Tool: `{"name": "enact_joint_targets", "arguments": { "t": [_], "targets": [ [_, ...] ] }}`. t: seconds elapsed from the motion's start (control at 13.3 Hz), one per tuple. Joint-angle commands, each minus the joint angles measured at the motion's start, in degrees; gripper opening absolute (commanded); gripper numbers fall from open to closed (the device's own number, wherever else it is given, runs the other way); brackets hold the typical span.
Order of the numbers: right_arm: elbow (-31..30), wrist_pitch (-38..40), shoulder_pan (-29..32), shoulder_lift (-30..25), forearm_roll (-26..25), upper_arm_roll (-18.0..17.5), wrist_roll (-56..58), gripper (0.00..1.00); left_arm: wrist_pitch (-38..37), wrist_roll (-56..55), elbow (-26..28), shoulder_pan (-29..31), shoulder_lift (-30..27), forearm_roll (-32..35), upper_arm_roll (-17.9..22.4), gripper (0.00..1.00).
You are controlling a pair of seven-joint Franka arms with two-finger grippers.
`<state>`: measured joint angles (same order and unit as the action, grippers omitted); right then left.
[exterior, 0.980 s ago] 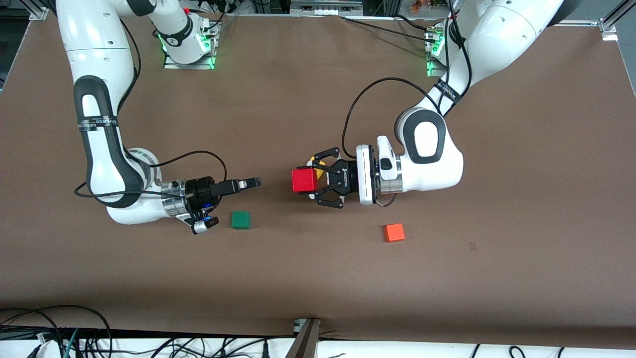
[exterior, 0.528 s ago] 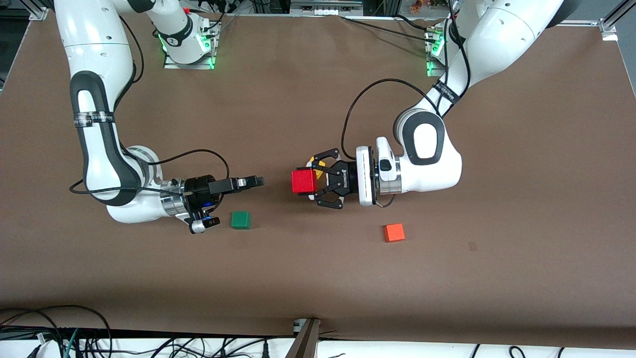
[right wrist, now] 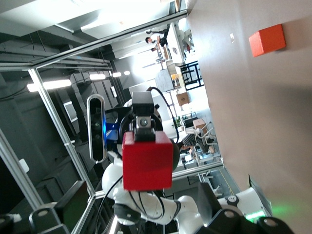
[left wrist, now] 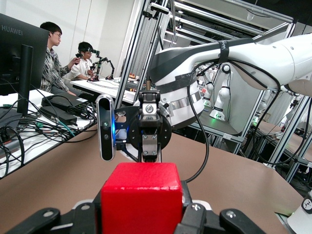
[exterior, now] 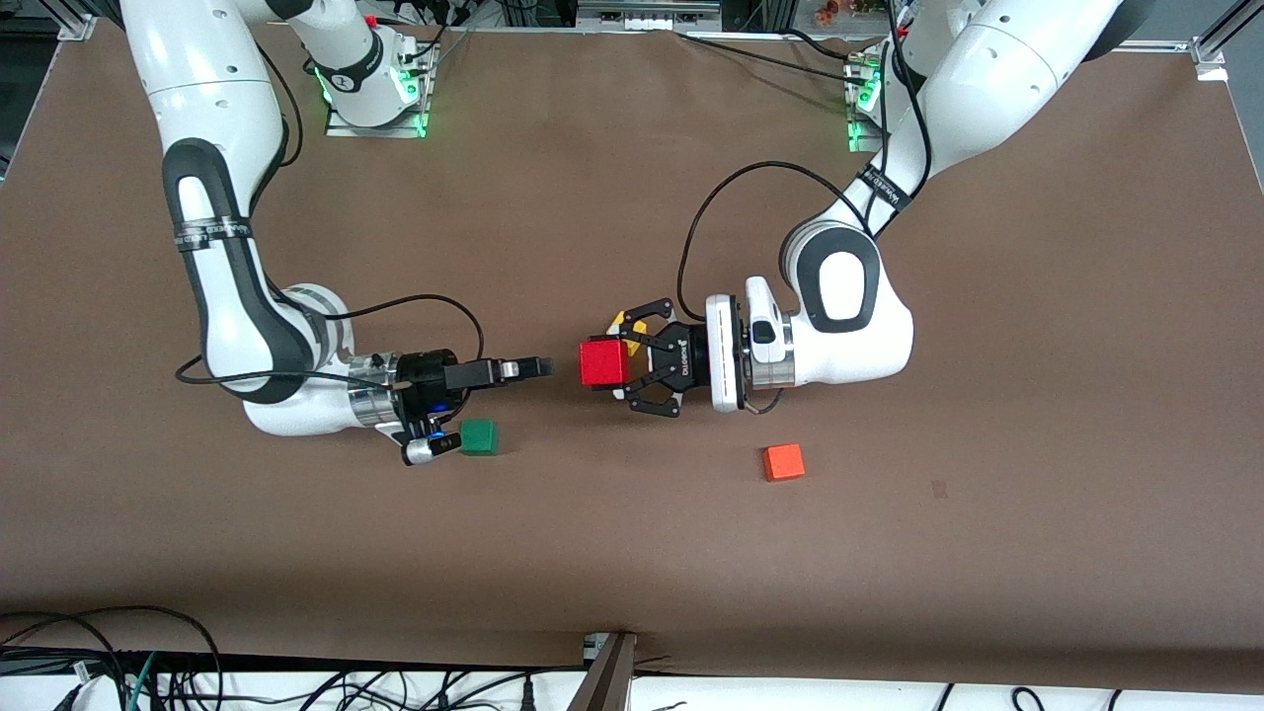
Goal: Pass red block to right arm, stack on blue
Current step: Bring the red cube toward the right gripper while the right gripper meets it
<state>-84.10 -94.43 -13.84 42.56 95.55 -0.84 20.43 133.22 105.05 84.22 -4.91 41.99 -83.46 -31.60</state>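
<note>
Since a second ago, my right gripper (exterior: 538,367) has slid across the table (exterior: 632,553) toward the red block (exterior: 603,362), and the gap between them has narrowed; my left arm has hardly shifted. My left gripper (exterior: 617,365) is clenched on that block, holding it up over the middle of the table, level and facing my right arm. My right gripper's slim fingers stand spread apart and empty, pointing at the block. I judge this is the handover approach: next I must bring those fingers around the block's free faces, close them, then release my left grip. A green block (exterior: 479,436) and an orange block (exterior: 783,462) lie nearer the front camera; I see no blue block.
</note>
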Motion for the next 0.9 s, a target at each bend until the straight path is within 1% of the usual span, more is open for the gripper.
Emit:
{"name": "enact_joint_targets", "arguments": {
  "t": [0.0, 0.08, 0.38, 0.75, 0.83],
  "targets": [
    [-2.0, -4.0, -0.1, -1.4, 1.6, -2.2, 1.2, 1.00, -0.2, 2.1, -1.8, -0.4, 1.1, -2.2, -0.3, 0.00],
    [-2.0, -4.8, -0.1, -1.4, 2.0, -2.6, 1.2, 1.00, -0.2, 2.1, -1.8, -0.4, 1.2, -2.2, -0.4, 0.00],
    [-1.9, -10.9, -0.2, -2.0, 3.3, -6.4, 1.2, 1.00, -0.2, 2.1, -1.8, -0.4, 1.1, -2.2, -0.4, 0.00],
    [-2.1, -12.4, -0.2, -2.1, 3.2, -7.3, 1.2, 1.00, -0.2, 2.1, -1.7, -0.7, 1.1, -2.9, -0.4, 0.00],
    [-2.1, -13.1, -0.2, -2.2, 3.2, -7.8, 1.2, 0.93, -0.2, 2.0, -1.8, -0.8, 1.1, -3.0, -0.3, 0.00]
  ]
}}
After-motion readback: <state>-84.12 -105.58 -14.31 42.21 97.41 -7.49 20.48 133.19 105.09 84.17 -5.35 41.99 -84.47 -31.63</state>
